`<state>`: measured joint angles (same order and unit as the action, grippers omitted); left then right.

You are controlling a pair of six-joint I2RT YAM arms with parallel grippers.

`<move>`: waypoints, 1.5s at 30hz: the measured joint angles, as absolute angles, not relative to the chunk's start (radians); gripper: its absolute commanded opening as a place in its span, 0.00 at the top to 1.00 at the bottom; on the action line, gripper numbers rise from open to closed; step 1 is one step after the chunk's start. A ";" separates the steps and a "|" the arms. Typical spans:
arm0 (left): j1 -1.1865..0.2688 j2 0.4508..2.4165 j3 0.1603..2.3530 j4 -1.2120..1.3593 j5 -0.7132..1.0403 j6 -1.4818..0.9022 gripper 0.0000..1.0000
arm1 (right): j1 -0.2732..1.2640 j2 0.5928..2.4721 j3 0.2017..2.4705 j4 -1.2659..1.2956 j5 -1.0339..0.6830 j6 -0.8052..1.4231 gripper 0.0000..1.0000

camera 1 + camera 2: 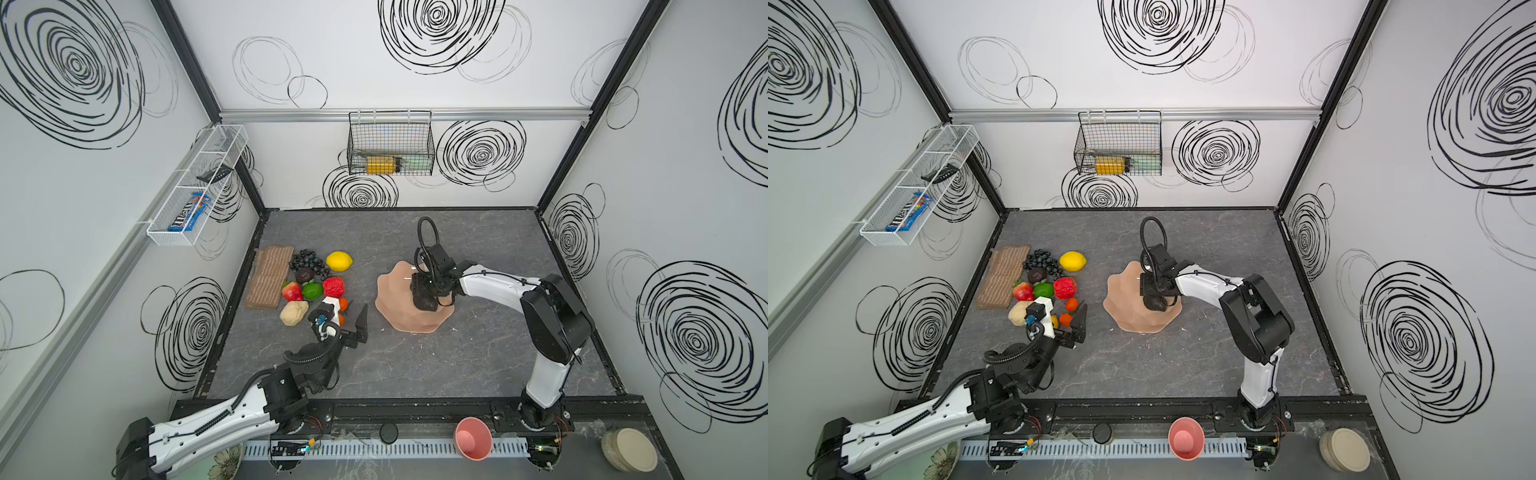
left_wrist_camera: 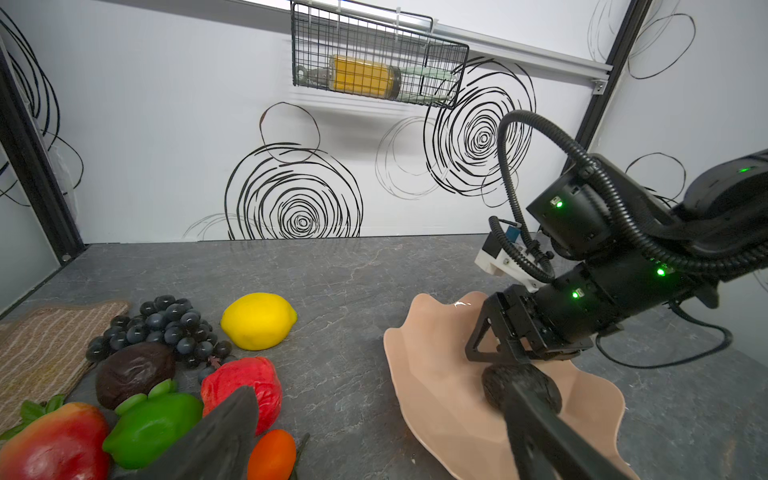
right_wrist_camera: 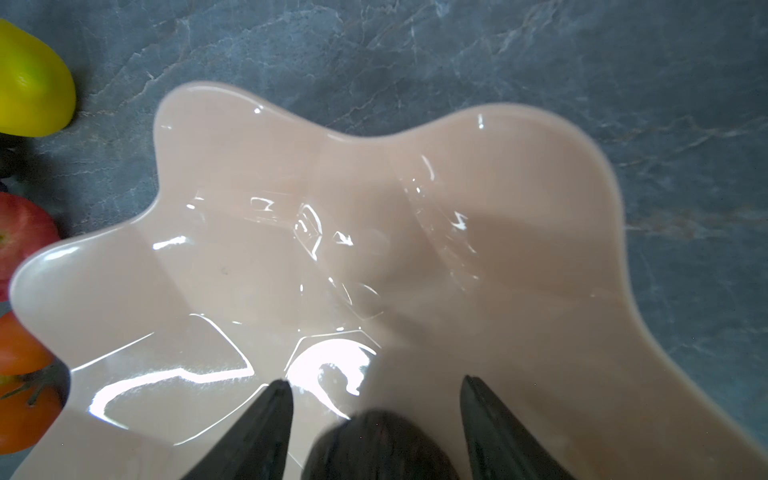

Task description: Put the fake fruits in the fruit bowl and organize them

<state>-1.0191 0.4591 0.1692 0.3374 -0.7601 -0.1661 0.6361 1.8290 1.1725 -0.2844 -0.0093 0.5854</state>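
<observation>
One dark avocado (image 1: 427, 302) lies in the fruit bowl (image 1: 395, 299) under the spread right gripper (image 3: 376, 380); other fake fruits (image 1: 312, 291) wait by the spread left gripper (image 2: 378, 392).

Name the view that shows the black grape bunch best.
The left wrist view: the grape bunch is close, with single grapes distinct. Both top views show the grape bunch small. The right wrist view gives no clear sight of it.

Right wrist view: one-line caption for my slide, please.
Right gripper, jaws open, straddles a dark fruit lying in the peach fruit bowl.
</observation>
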 measured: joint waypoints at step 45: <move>-1.019 0.467 0.169 0.338 -0.760 -0.168 0.04 | 0.783 1.714 1.131 -0.421 0.039 0.469 0.13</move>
